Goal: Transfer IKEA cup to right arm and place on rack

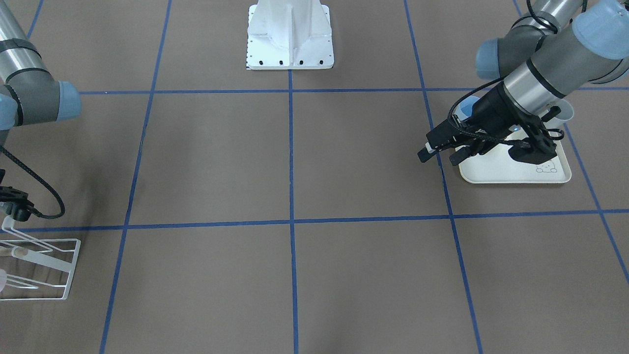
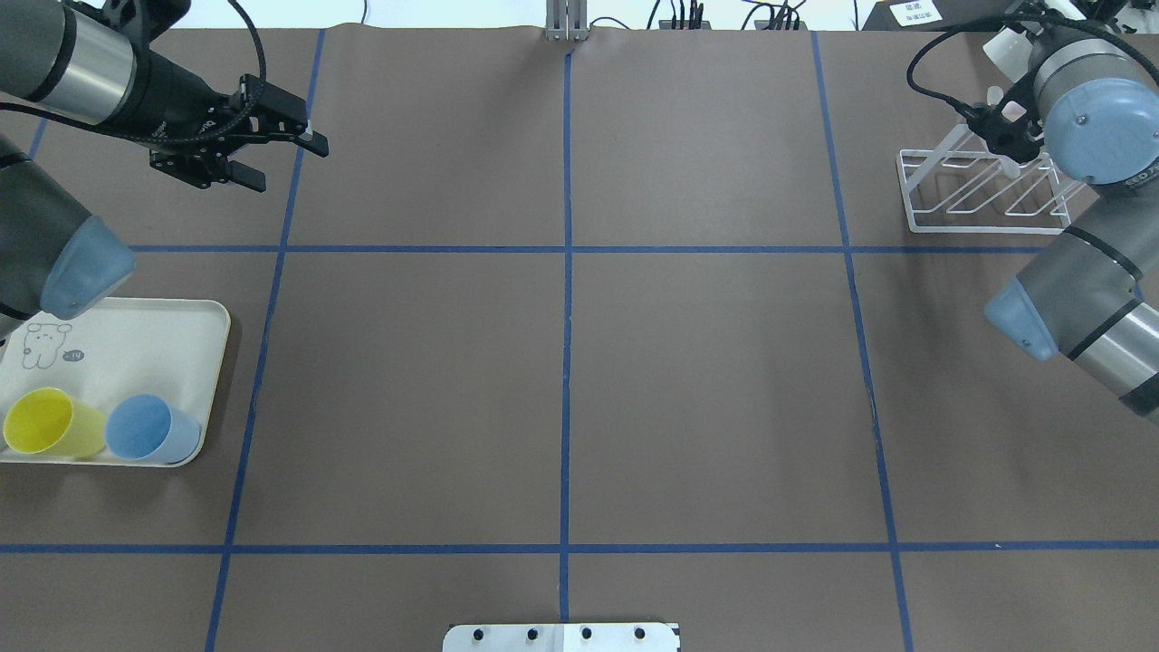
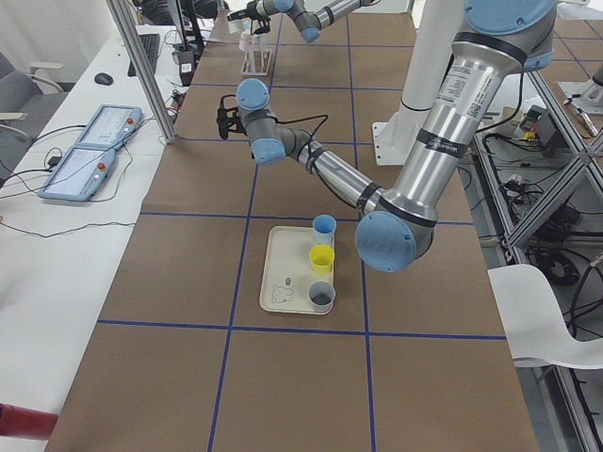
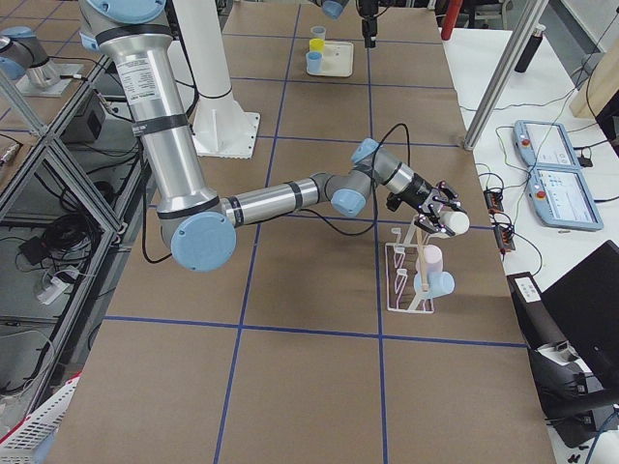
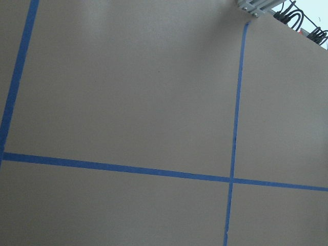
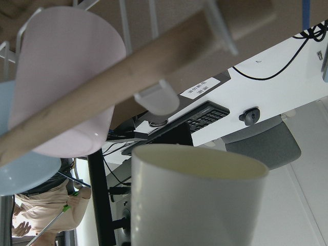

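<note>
Right gripper [image 4: 445,217] clamps white IKEA cup [image 6: 197,195] at rack [image 2: 982,195], seemingly not seated yet. Handover done, placement left. Left gripper [image 2: 285,163] spread, empty.

We see a counter [image 2: 706,380] covered in matt brown paper, marked off with smooth blue tape [image 2: 566,362]. The rack [image 2: 982,195] is white-coated wire with a bare pale wood dowel [image 6: 118,87]. The white cup [image 6: 195,200] looks like smooth, satiny plastic, as does the tray [image 2: 136,344]. The left pincer [image 2: 292,166] is matt black.

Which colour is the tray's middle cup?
The middle cup is yellow, best seen from exterior left.
</note>
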Robot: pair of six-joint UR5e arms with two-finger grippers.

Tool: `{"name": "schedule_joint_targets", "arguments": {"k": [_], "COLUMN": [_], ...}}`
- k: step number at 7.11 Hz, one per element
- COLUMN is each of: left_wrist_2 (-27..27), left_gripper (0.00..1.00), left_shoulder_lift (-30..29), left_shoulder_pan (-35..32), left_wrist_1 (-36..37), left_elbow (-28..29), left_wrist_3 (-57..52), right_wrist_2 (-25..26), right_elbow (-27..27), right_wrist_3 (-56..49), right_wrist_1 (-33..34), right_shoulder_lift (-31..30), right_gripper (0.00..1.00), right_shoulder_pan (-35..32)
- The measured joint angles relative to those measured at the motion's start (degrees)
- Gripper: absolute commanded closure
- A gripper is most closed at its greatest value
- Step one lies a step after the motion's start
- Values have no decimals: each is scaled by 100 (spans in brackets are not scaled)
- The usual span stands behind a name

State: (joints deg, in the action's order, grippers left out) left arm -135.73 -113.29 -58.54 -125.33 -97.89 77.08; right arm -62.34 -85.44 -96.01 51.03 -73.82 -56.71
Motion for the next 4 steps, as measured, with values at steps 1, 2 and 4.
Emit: {"name": "schedule_joint_targets", "arguments": {"k": [1, 2, 4], "left_wrist_2": [-3, -5, -6], "left_gripper": [0, 0, 0], "left_shoulder_lift": [0, 0, 0], "left_shoulder_pan": [0, 0, 3], "left_wrist_1": [0, 0, -6], "left_elbow": [0, 6, 23], "left_wrist_3": [0, -1, -4], "right_wrist_2": [108, 229, 394], "right_elbow": [55, 92, 140], "right_wrist_3": [12, 53, 126], "right_wrist_1": [-3, -5, -5], "right_shoulder_lift": [7, 6, -15], "right_gripper": [50, 49, 37], "right_shoulder_pan": [67, 150, 272]}}
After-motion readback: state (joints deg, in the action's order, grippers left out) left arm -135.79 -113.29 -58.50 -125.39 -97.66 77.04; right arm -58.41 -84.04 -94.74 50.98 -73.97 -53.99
